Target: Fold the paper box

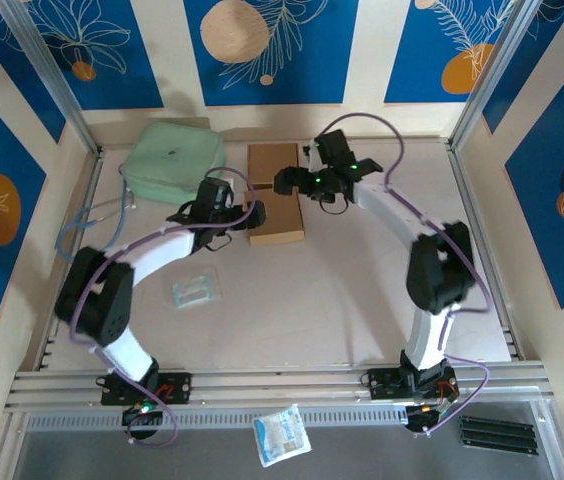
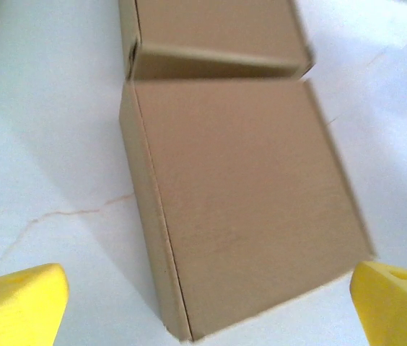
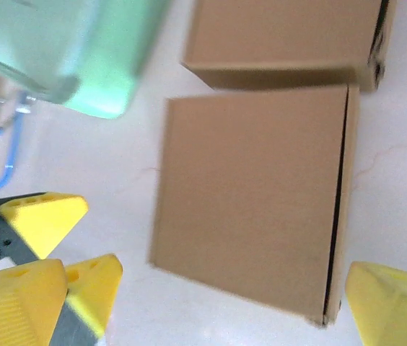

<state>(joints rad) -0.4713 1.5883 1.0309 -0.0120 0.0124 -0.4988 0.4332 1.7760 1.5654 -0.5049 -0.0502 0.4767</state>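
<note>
The boxes lie flat at upper centre of the top view. They are matte brown cardboard, two separate squarish boxes end to end with a seam between them. Their edges run straight and sharp. In the left wrist view a thin side wall follows their left edge, and a dark gap shows at the seam.

The left tool (image 1: pixel 242 212) sits at the boxes' lower left edge, and the right tool (image 1: pixel 284 183) at their right edge near the seam. Both are open: in each wrist view the fingertips (image 2: pixel 17 306), blunt yellow wedges, stand wide in the lower corners, clear of the cardboard.

A soft pale-green pouch (image 1: pixel 172 158) with rounded corners lies just left of the boxes, near them but apart. A blue cord (image 1: pixel 90 215) loops at far left. A clear, crinkled packet (image 1: pixel 195 290) lies flat below and left of the boxes, well apart from them.

The counter (image 1: pixel 342 290) is pale and smooth with faint veins. Its widest bare stretch is at centre and lower right, between the two arms. Metal rails run along its left, right and bottom edges.
</note>
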